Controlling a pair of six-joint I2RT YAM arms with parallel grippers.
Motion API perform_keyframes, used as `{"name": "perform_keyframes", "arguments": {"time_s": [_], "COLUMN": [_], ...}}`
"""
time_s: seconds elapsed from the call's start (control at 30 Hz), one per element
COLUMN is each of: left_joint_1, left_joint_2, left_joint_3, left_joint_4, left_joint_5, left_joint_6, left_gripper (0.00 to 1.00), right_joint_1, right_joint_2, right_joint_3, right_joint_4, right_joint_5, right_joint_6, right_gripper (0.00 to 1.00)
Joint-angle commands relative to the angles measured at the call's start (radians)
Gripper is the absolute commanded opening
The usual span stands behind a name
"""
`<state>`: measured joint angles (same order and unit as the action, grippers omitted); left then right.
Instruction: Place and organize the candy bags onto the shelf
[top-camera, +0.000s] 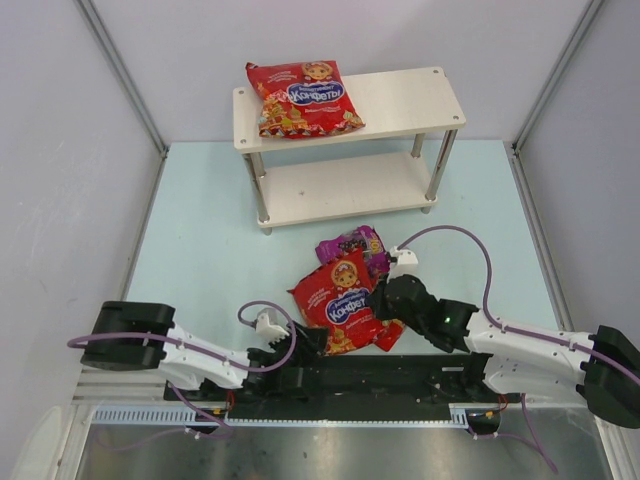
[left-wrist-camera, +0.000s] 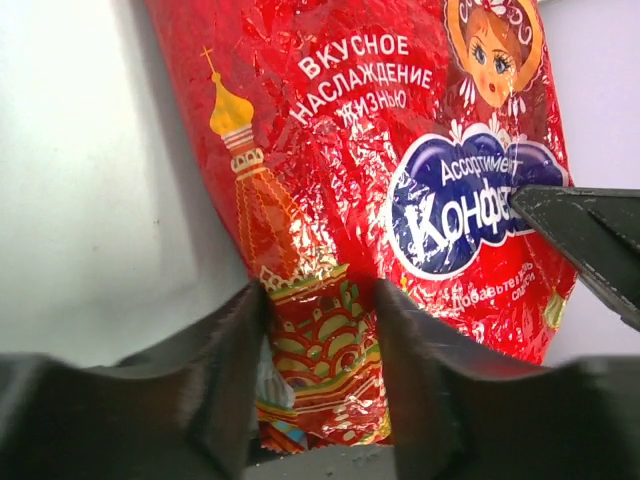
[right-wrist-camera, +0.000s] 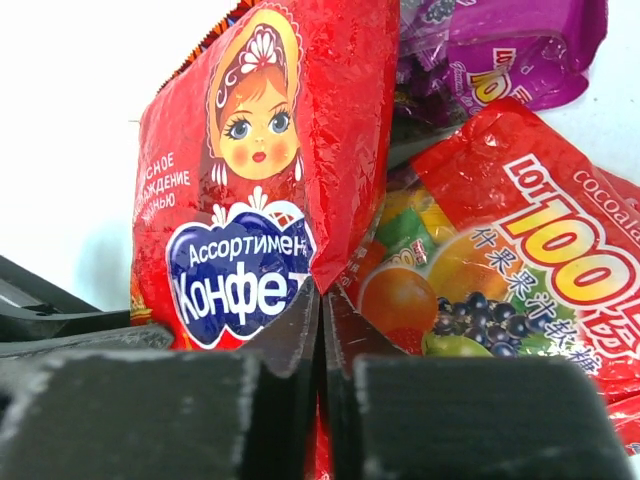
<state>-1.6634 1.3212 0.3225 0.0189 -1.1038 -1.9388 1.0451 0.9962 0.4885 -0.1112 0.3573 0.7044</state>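
The shelf (top-camera: 410, 100) stands at the back, with one large red bag (top-camera: 303, 97) lying on the left of its top board. The second large red bag (top-camera: 335, 298) lies on the table in front. My right gripper (top-camera: 380, 300) is shut on that bag's right edge (right-wrist-camera: 345, 180), its jaws (right-wrist-camera: 322, 300) pressed together on the foil. My left gripper (top-camera: 310, 342) is open, and its fingers straddle the bag's near end (left-wrist-camera: 320, 340). The small purple bag (top-camera: 350, 243) lies just beyond. The small red gummy bag (right-wrist-camera: 500, 260) lies right of the big bag, mostly under my right gripper.
The shelf's lower board (top-camera: 340, 190) is bare. Grey walls with metal frame posts (top-camera: 120, 70) close in the pale table on three sides. A black rail and cable track (top-camera: 350, 385) run along the near edge between the arm bases.
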Motion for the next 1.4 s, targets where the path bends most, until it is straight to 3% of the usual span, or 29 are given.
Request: {"name": "perform_keyframes", "arguments": {"time_s": [0.0, 0.1, 0.13, 0.17, 0.2, 0.3, 0.37, 0.4, 0.5, 0.67, 1.03, 1.13, 1.2, 1.37], "left_joint_1": [0.002, 0.004, 0.005, 0.011, 0.013, 0.014, 0.017, 0.019, 0.025, 0.056, 0.269, 0.373, 0.44, 0.56], "left_joint_2": [-0.049, -0.109, -0.128, -0.163, -0.181, -0.253, -0.292, -0.3, -0.298, -0.264, -0.116, -0.064, -0.002, 0.18], "left_joint_3": [0.044, 0.11, 0.127, 0.157, 0.173, 0.236, 0.286, 0.303, 0.398, 0.587, 1.032, 1.174, 1.284, 1.588], "left_joint_4": [-0.035, -0.146, -0.155, -0.161, -0.168, -0.185, -0.117, -0.075, 0.09, 0.243, 0.135, 0.064, 0.026, -0.126], "left_joint_5": [-0.054, -0.093, -0.112, -0.12, -0.128, -0.162, -0.171, -0.166, -0.136, -0.019, 0.309, 0.451, 0.499, 0.669], "left_joint_6": [0.032, 0.113, 0.206, 0.254, 0.3, 0.52, 0.674, 0.856, 1.184, 1.544, 1.77, 1.759, 1.761, 1.779], "left_gripper": [0.4, 0.24, 0.18, 0.06, 0.02, 0.0, 0.0, 0.0, 0.0, 0.0, 0.0, 0.0, 0.0, 0.0], "right_joint_1": [0.004, 0.003, 0.003, 0.004, 0.003, 0.003, 0.003, 0.003, 0.003, 0.003, -0.029, -0.112, -0.236, -0.54], "right_joint_2": [-0.034, -0.022, -0.018, -0.013, -0.017, -0.06, -0.082, -0.097, -0.113, -0.152, -0.14, -0.105, -0.071, 0.031], "right_joint_3": [-0.001, 0.034, 0.048, 0.062, 0.09, 0.148, 0.194, 0.25, 0.341, 0.522, 0.766, 0.809, 0.846, 0.915], "right_joint_4": [0.051, 0.065, 0.042, 0.032, 0.022, -0.016, -0.044, -0.073, -0.119, -0.163, -0.11, -0.053, -0.024, 0.059], "right_joint_5": [-0.023, -0.061, -0.063, -0.061, -0.061, -0.043, -0.014, -0.005, 0.02, 0.052, 0.167, 0.135, 0.077, -0.246], "right_joint_6": [-0.035, -0.086, -0.095, -0.103, -0.121, -0.172, -0.201, -0.241, -0.293, -0.371, -0.543, -0.595, -0.571, -0.451], "right_gripper": [0.0, 0.0, 0.0, 0.0, 0.0, 0.0, 0.0, 0.0, 0.0, 0.0, 0.0, 0.0, 0.0, 0.0]}}
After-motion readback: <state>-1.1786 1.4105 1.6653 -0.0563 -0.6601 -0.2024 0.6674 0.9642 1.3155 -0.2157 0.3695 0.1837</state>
